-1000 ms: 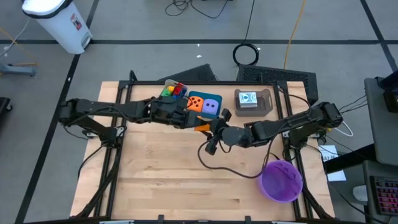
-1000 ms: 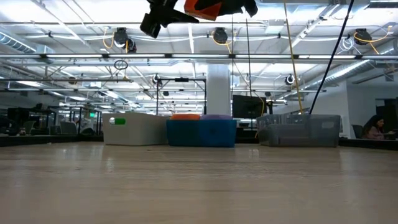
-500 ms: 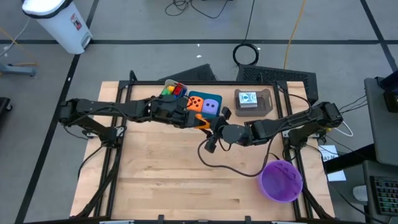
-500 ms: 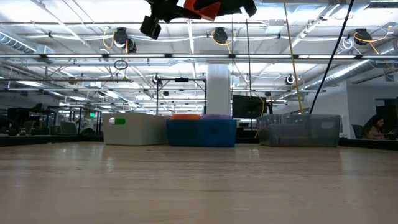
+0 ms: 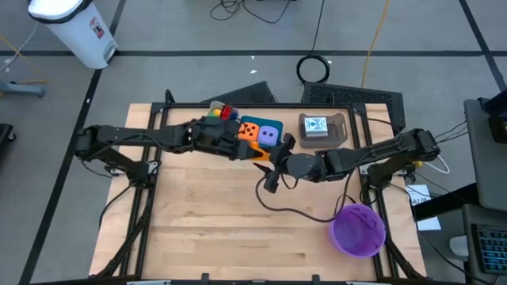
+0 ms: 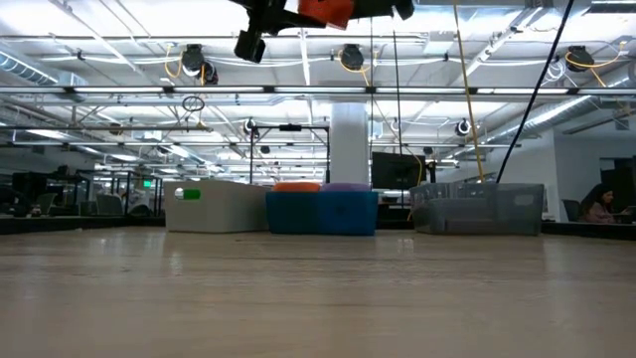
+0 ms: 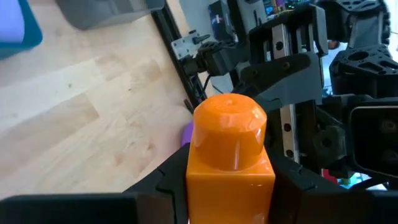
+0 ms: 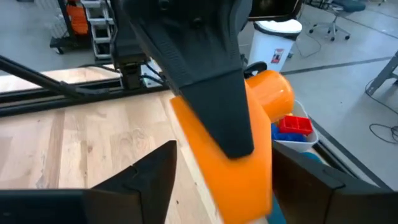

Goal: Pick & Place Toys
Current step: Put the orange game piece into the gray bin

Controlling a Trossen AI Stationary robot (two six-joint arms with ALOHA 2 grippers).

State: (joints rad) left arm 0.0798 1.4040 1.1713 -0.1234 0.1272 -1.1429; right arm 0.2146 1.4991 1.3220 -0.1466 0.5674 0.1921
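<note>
You can barely see the handover from above: the 2 arms meet over the table's far middle and cover most of the orange brick [image 5: 258, 153], leaving only a sliver visible. The low view cuts it off at the top edge. The left wrist view shows it best: a glossy orange block with 1 round stud on top, raised above the wooden table [image 5: 206, 229]. The left gripper [image 7: 231, 180] pinches the brick by its sides. The right gripper [image 8: 221, 168] has its fingers spread on either side of the brick, clear of its faces.
</note>
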